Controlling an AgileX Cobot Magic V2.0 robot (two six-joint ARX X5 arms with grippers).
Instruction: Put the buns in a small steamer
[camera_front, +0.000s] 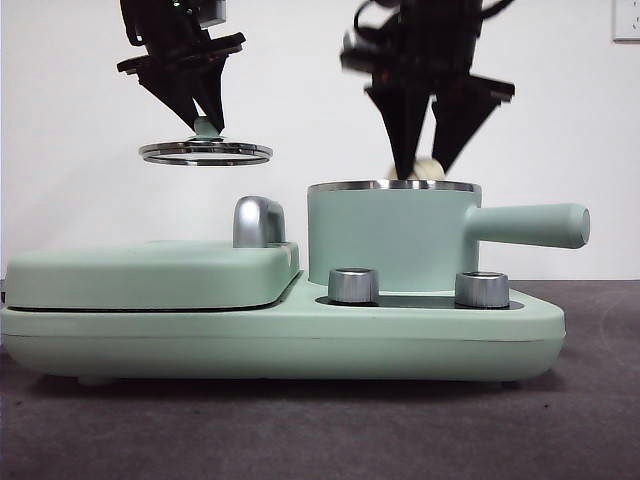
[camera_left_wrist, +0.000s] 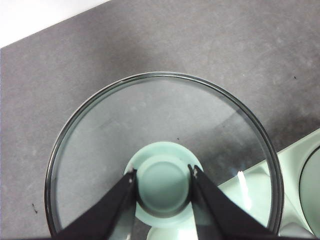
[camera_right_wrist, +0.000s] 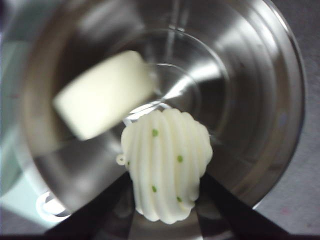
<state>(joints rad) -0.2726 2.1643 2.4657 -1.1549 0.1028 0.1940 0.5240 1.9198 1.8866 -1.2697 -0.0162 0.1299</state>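
The small steamer (camera_front: 390, 238), a mint-green pot with a steel rim and long side handle, stands open on the right of the cooker base. My right gripper (camera_front: 422, 165) is just above its rim, shut on the pleated bun (camera_right_wrist: 167, 170) with green specks; a bit of the bun (camera_front: 428, 169) shows between the jaws. The smooth loaf-like bun (camera_right_wrist: 102, 95) lies inside the steel pot (camera_right_wrist: 250, 100). My left gripper (camera_front: 205, 125) is shut on the green knob (camera_left_wrist: 164, 180) of the glass lid (camera_front: 205, 152) and holds it in the air at the left.
The flat mint-green griddle lid (camera_front: 150, 272) with a chrome handle (camera_front: 258, 221) lies on the left of the cooker base (camera_front: 300, 340). Two steel knobs (camera_front: 353, 285) stand at the front. The table (camera_left_wrist: 150, 45) is dark grey.
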